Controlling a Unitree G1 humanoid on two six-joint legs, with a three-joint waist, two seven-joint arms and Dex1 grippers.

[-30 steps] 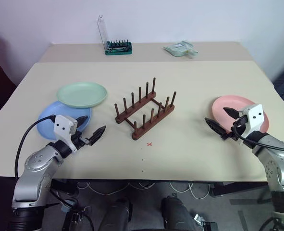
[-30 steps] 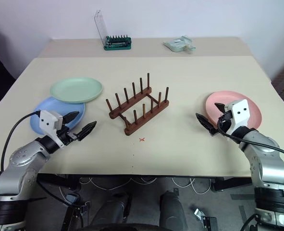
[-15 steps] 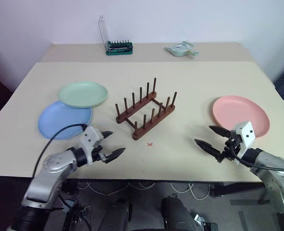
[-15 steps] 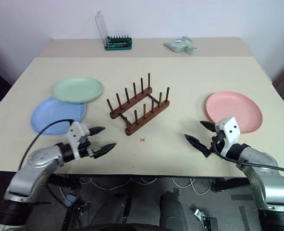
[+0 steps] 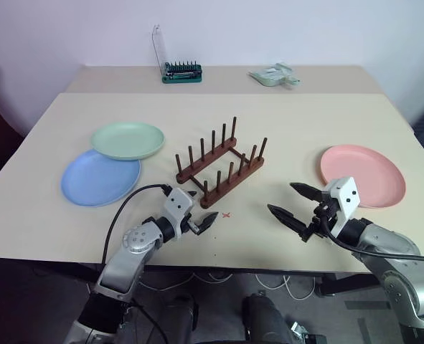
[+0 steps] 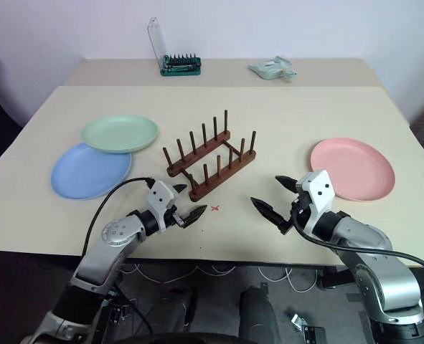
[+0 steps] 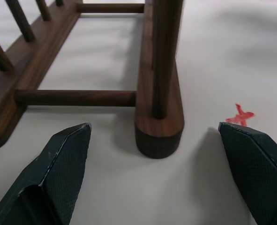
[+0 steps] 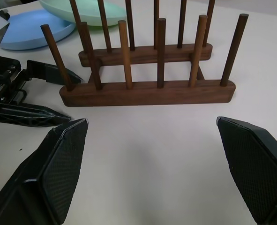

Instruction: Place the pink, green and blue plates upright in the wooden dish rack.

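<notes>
Left eye view: both arms have swung in toward the middle of the table since a second ago, away from the plates. Left gripper (image 5: 199, 219), jaws apart and empty, now sits low at the near end of the rack (image 5: 220, 170), close to a red cross (image 5: 225, 214) on the table (image 5: 290, 129). Right gripper (image 5: 292, 203), also wide and empty, faces the rack from the right. Neither has a plate, so the task looks not yet begun. Pink plate (image 5: 362, 175) lies flat to the right, blue plate (image 5: 100, 177) to the left with the green plate (image 5: 128, 140) overlapping its far edge. Far off stand a green tool holder (image 5: 181, 72) and a pale packet (image 5: 272, 74), well clear of the work
</notes>
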